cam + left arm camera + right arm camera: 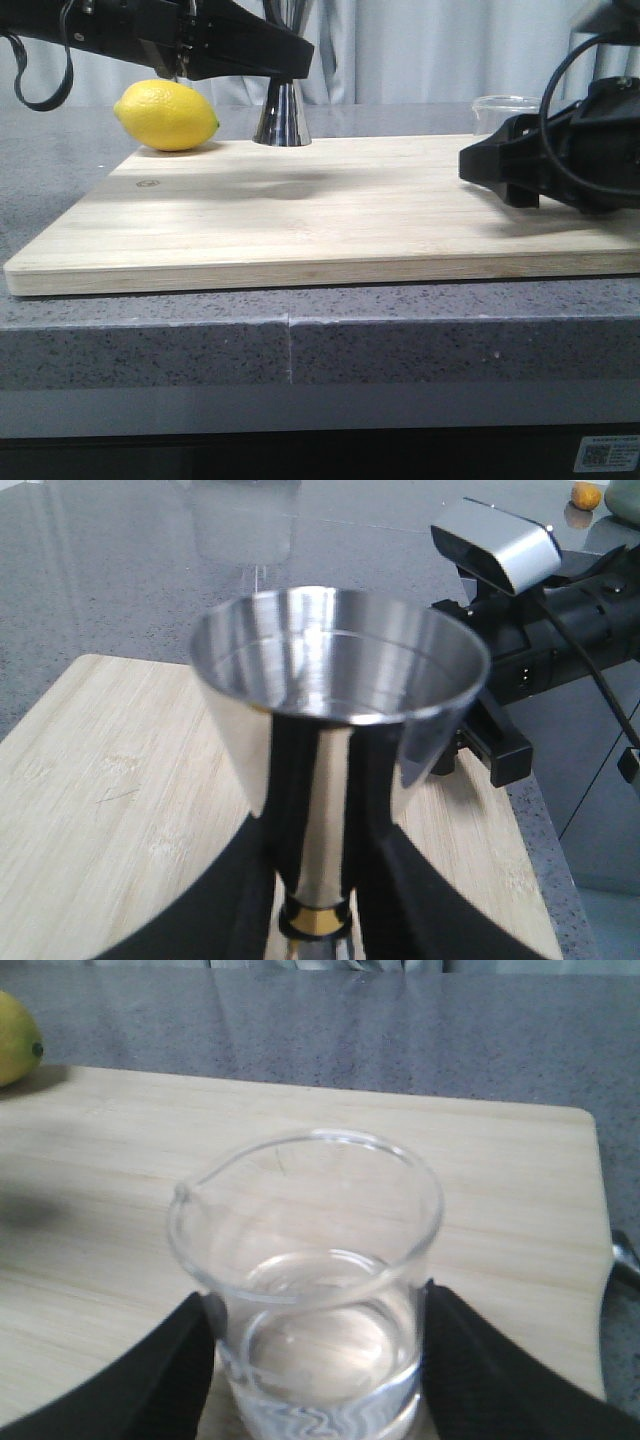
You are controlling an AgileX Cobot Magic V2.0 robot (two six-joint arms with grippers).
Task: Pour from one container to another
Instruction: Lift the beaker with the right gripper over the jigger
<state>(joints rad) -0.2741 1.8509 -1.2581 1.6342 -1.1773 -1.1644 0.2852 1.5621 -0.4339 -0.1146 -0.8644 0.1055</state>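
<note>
Bare board (330,220) lies open between jigger (282,118) and beaker (503,110) (lemon (166,115) crowds the jigger's left)

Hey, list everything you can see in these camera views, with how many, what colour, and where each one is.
Cutting board: one, pale wood, lying on the grey counter.
Counter: one, grey speckled stone, under the board.
Lemon: one, yellow, at the board's far left corner.
Jigger: one, polished steel with a gold band at the waist, held up above the board, between the left fingers.
Beaker: one, clear glass with a little clear liquid, on the board's right side, between the right fingers.
Curtain: pale grey, behind the counter.
Left gripper: one, black, closed around the jigger's waist.
Right gripper: one, black, fingers against both sides of the beaker.
</note>
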